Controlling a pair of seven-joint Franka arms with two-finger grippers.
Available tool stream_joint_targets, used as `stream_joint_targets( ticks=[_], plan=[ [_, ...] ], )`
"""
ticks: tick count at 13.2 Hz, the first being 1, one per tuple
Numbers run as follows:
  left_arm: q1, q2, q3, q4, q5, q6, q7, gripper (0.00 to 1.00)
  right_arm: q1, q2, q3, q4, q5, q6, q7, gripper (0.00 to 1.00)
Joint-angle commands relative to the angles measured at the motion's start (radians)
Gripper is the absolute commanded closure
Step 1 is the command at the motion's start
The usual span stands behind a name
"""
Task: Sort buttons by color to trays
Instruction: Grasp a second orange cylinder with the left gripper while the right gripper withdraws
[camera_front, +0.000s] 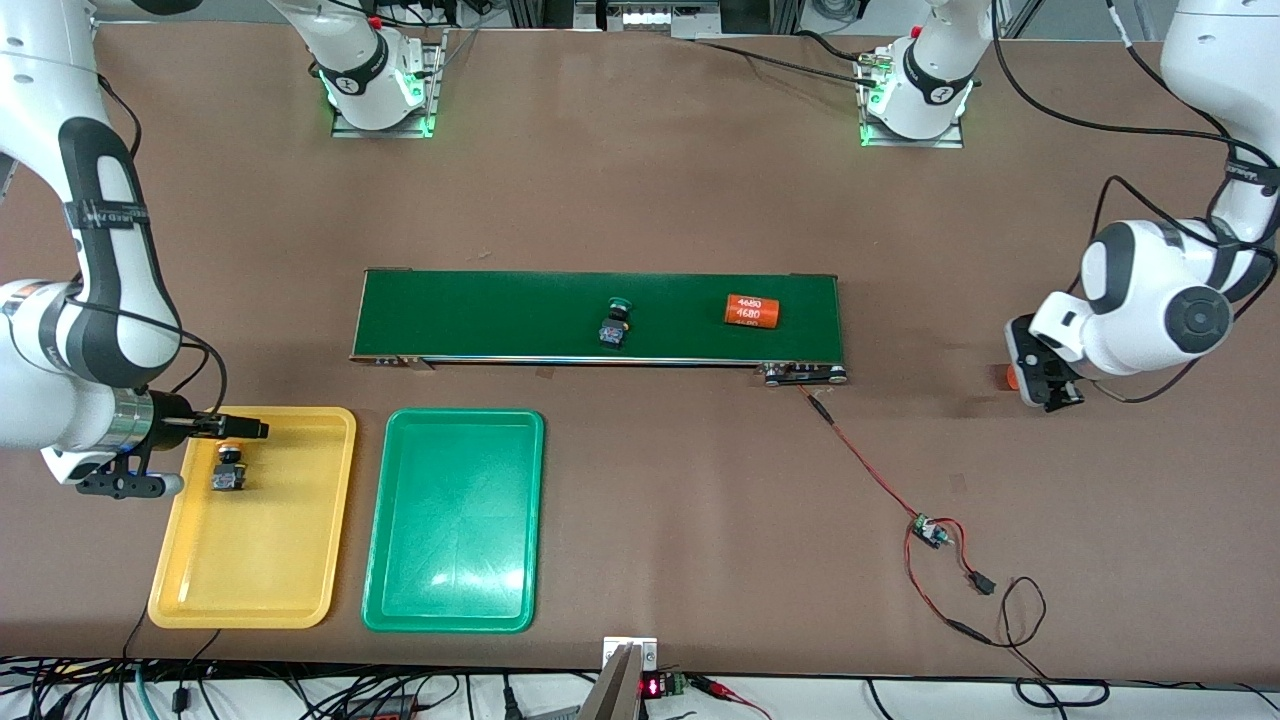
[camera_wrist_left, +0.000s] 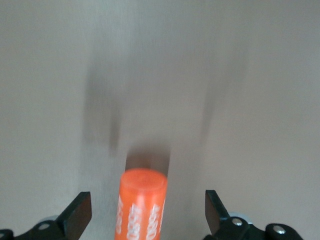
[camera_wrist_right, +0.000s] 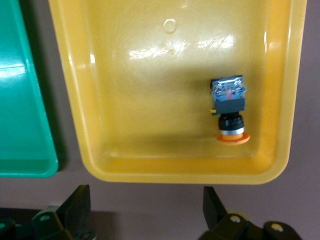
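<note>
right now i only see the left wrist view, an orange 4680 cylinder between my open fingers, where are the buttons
Observer: One orange-capped button lies in the yellow tray.
Operator: and the other arm
Observer: The right gripper hangs open over that tray's edge nearest the robots.
Operator: any green one
Observer: A green-capped button lies on the conveyor belt, with a second 4680 cylinder toward the left arm's end.
</note>
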Motion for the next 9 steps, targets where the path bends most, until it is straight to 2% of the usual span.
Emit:
stream_joint_targets(
  ticks=[1,5,7,8,9],
  plan=[
    [0.046,0.068,-0.007,0.06,0.022,-0.006,0.166,0.0,0.056,-0.086,-0.006,-0.037,0.011,-0.076,0.066,0.0],
    [0.07,0.12,-0.008,0.086,0.021,0.025,0.237,0.0,0.123,-0.167,-0.006,-0.04,0.017,-0.219,0.204,0.0],
    [0.084,0.129,-0.007,0.08,0.021,0.044,0.24,0.0,0.191,-0.21,-0.028,-0.049,0.023,-0.271,0.211,0.0],
    [0.087,0.137,-0.007,0.08,0.021,0.055,0.258,0.07,0.22,-0.227,-0.044,-0.054,0.024,-0.289,0.212,0.0],
    [0.09,0.139,-0.008,0.079,0.021,0.064,0.296,0.28,0.238,-0.249,-0.049,-0.074,0.026,-0.297,0.212,0.0]
  ],
)
